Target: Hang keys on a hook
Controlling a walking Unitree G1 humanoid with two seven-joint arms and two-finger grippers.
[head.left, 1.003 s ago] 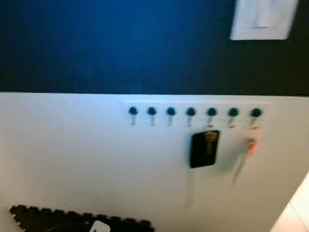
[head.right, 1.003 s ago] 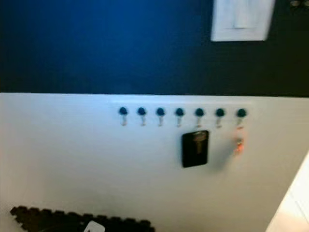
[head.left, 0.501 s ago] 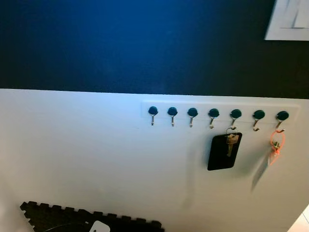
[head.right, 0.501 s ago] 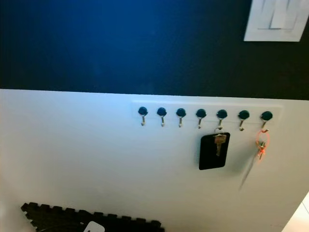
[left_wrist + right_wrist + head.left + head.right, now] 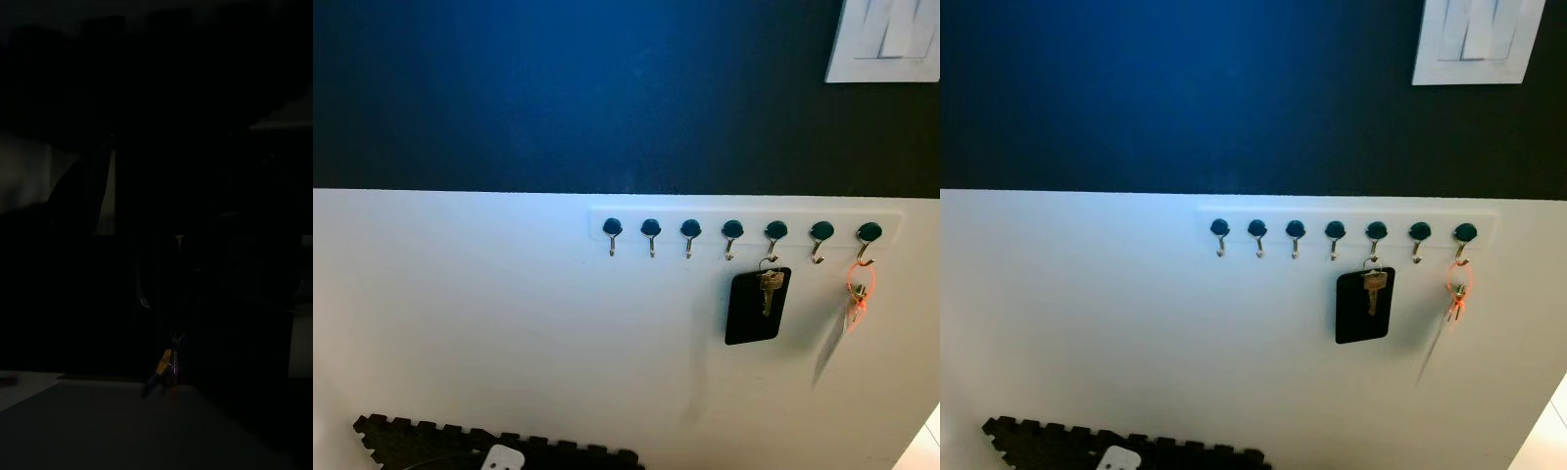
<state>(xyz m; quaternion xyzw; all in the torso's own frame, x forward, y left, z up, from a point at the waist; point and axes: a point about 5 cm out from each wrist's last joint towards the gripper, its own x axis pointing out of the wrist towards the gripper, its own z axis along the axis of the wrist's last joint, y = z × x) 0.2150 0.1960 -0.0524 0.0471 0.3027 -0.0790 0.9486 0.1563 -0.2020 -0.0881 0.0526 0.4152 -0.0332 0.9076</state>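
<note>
Camera's panned since the earlier frame; rack (image 5: 744, 227) sits a bit left, sharp. Keys (image 5: 166, 366) dangle in my right wrist view, presumably from the right gripper; can't tell either gripper's finger state. Five hooks free; I'd aim for hook (image 5: 732, 233).

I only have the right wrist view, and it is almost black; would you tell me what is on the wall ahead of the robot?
Observer: A white rack with seven dark-knobbed hooks sits on the white lower part of the wall.
Operator: Thank you. Is any hook already taken?
Observer: Yes, the fifth from the robot's left carries a brass key in front of a black tag.
Operator: Is that the only one?
Observer: No, the rightmost hook holds an orange ring with something small dangling from it; the sixth hook between them is free.
</note>
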